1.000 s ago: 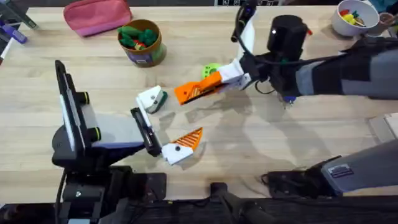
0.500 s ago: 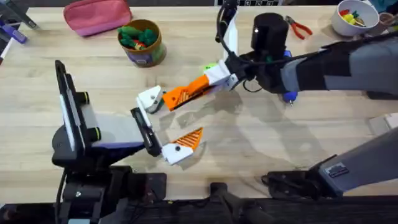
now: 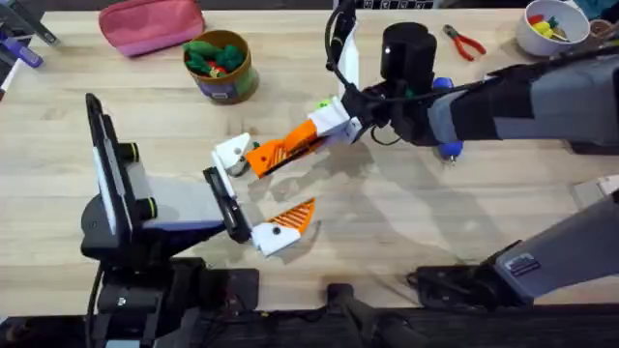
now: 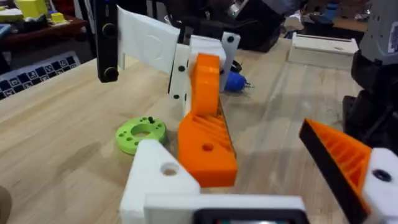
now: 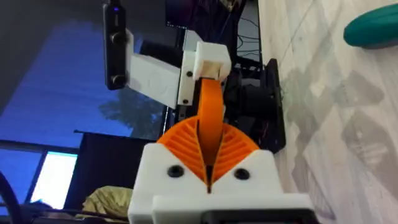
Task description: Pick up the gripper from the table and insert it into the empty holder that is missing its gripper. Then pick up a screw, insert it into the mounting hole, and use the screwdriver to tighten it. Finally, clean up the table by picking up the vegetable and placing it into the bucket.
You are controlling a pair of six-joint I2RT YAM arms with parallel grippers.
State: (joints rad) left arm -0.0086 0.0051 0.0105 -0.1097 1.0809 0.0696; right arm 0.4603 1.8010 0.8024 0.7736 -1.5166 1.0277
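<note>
Since a second ago we see the right arm's gripper (image 3: 314, 138) has swung left across the table, carrying the orange gripper (image 3: 282, 152) from near the green ring (image 4: 140, 133) up to the holder (image 3: 233, 153); red pliers (image 3: 464, 42) behind the arm are now uncovered at far right. Right fingers are pressed together on the orange gripper, pinching it edge-on in the right wrist view (image 5: 210, 127). Its tip now touches the white holder's right side; in the left wrist view it leans against the holder's bare face (image 4: 163, 182), whether seated we cannot tell. The left arm's gripper (image 3: 261, 230) stays near centre, just near of the holder; left fingers spread wide, one bare white (image 4: 163, 182), the other orange-padded (image 4: 341, 160), nothing between them. Blue screwdriver (image 3: 444, 147) lies partly under the right arm. Bucket (image 3: 221, 66) sits far left with green and red toys inside; its dark label is unreadable. Teal oblong vegetable (image 5: 372, 27) lies on the table in the right wrist view.
</note>
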